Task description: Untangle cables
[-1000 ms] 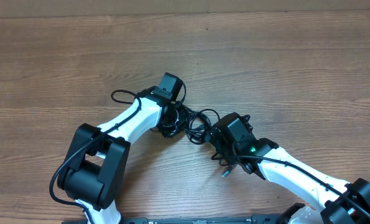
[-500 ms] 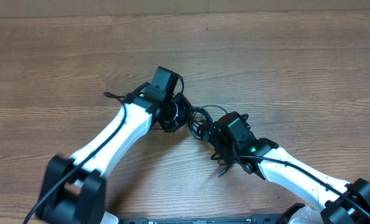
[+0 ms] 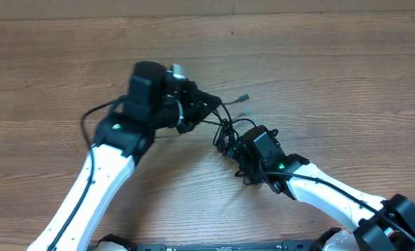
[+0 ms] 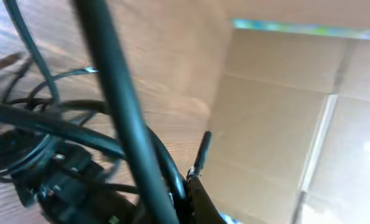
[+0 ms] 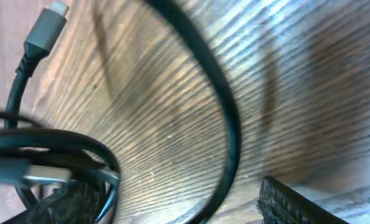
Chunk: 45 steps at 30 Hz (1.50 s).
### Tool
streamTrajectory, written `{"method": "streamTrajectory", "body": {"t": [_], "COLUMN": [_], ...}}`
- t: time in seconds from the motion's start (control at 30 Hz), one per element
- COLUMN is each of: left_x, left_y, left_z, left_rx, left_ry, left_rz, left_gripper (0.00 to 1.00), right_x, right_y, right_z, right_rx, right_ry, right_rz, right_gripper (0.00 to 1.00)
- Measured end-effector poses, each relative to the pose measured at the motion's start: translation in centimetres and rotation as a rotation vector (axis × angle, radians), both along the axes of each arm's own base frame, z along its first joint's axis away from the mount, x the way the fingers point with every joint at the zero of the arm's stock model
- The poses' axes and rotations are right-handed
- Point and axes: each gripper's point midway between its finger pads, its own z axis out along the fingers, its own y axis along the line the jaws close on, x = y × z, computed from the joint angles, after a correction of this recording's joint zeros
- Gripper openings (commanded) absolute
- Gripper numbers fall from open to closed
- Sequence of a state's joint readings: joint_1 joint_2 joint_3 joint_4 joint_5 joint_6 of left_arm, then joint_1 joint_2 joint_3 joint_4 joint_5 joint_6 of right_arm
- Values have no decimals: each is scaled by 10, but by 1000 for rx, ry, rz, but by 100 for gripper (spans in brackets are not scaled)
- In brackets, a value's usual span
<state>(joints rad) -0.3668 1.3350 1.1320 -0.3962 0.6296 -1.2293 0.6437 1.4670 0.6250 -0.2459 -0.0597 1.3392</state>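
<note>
The thin black cables (image 3: 224, 129) form a tangle between my two grippers. My left gripper (image 3: 197, 104) is raised and shut on strands of them, which run taut down to the tangle. Two grey plug ends (image 3: 244, 98) stick out to the right of it. My right gripper (image 3: 236, 148) sits low on the tangle. In the right wrist view its fingers (image 5: 172, 208) are wide apart, a cable loop (image 5: 229, 124) passes between them, and a bundle with a grey plug (image 5: 48, 22) lies by the left finger. The left wrist view is blurred, with cables (image 4: 122, 112) against the finger (image 4: 188, 193).
The wooden table (image 3: 333, 70) surrounds the tangle on all sides. A cardboard wall (image 4: 284, 112) shows behind the table in the left wrist view. The left arm's own thick black wire (image 3: 88, 122) loops out to its left.
My left arm has risen and swung up and to the left, pulling strands out of the bundle. Two plug ends have swung free to the upper right. The right arm has barely moved.
</note>
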Motion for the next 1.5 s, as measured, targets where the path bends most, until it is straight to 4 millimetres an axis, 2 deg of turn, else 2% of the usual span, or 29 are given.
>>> {"method": "streamTrajectory", "body": {"t": [0.3, 0.47, 0.7, 0.83, 1.03, 1.17, 1.3, 1.5], "left_x": [3, 11, 22, 25, 18, 12, 7, 11], "left_y": [50, 78, 122, 134, 130, 126, 109, 66], "left_z": [67, 99, 116, 116, 106, 91, 76, 39], "left_rx": [-167, -236, -253, -187, -75, -11, 36, 166], "left_ry": [-145, -257, -338, -437, -563, -595, -583, -534], "left_rz": [37, 43, 104, 102, 4, -54, -104, -156], "left_gripper": [4, 4, 4, 4, 5, 13, 9, 4], "right_x": [3, 7, 19, 23, 22, 23, 22, 20], "right_y": [-1, -19, -55, -61, -59, -59, -57, -52], "right_z": [-2, -7, -9, -7, -6, -5, -4, -2], "right_rx": [-2, -21, -12, -7, -14, 3, 25, 50], "right_ry": [6, 34, 95, 82, 64, 67, 72, 78], "right_rz": [-22, -76, -186, -143, -72, -55, -42, -20], "right_gripper": [84, 85, 88, 89, 88, 88, 92, 97]}}
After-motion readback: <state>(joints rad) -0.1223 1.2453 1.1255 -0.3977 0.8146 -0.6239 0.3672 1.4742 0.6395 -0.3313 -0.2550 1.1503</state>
